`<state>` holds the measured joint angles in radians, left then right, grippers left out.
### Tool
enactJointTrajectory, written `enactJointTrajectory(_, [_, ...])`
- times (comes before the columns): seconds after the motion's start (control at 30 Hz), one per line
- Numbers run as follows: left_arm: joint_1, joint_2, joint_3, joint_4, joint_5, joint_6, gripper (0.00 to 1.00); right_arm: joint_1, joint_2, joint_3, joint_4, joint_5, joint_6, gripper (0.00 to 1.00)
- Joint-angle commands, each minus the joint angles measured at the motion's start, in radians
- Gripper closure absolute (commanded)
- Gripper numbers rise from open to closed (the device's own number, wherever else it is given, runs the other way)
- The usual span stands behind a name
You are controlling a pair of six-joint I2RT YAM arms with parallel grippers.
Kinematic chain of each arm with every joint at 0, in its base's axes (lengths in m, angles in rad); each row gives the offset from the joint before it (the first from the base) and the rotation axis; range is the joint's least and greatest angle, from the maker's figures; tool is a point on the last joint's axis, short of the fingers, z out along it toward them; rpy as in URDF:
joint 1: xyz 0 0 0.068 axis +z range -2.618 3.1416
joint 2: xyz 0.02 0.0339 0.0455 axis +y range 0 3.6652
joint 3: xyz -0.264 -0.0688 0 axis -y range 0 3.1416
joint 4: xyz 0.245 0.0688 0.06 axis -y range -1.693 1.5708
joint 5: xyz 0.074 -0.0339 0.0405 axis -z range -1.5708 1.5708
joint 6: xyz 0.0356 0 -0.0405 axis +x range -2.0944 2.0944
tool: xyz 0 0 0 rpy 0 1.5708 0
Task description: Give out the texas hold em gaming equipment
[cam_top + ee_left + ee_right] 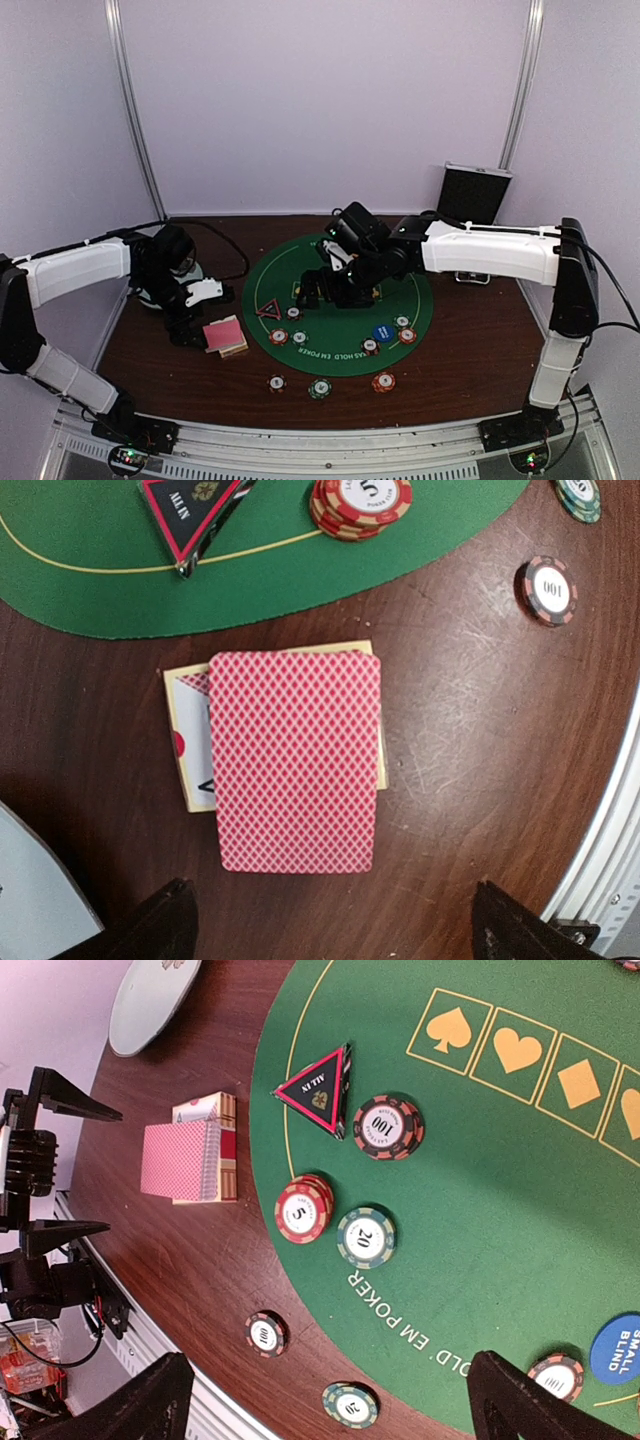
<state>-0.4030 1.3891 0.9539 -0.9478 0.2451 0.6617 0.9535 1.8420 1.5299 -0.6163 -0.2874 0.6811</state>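
Left of the green mat point(480, 1180), on the bare table point(480, 730), pink-red-backed cards point(295, 760) are lying face down on a box point(190, 740). The left gripper point(330, 910) is hovering over them, jaws spread wide and touching nothing. The right gripper point(330, 1380) is hanging over the mat, jaws wide apart and empty. On the felt, a triangular marker point(318, 1090) is sitting just beside a 100 chip point(385, 1125), with a 5 stack point(303, 1207), a 20 chip point(366, 1236) and a blue button point(617, 1348) nearby. Three loose chips point(320, 388) are resting off the mat.
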Motion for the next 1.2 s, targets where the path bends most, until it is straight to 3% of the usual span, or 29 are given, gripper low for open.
enactJointTrajectory(0.0, [-0.02,0.021,0.004,0.054,-0.025,0.025,0.02,0.003,-0.051,-0.021,0.016,0.014,0.024,0.0])
enactJointTrajectory(1.17, [-0.036,0.131,-0.047,0.166,-0.09,0.033,0.02,0.002,-0.087,-0.072,0.024,0.009,0.045,0.01])
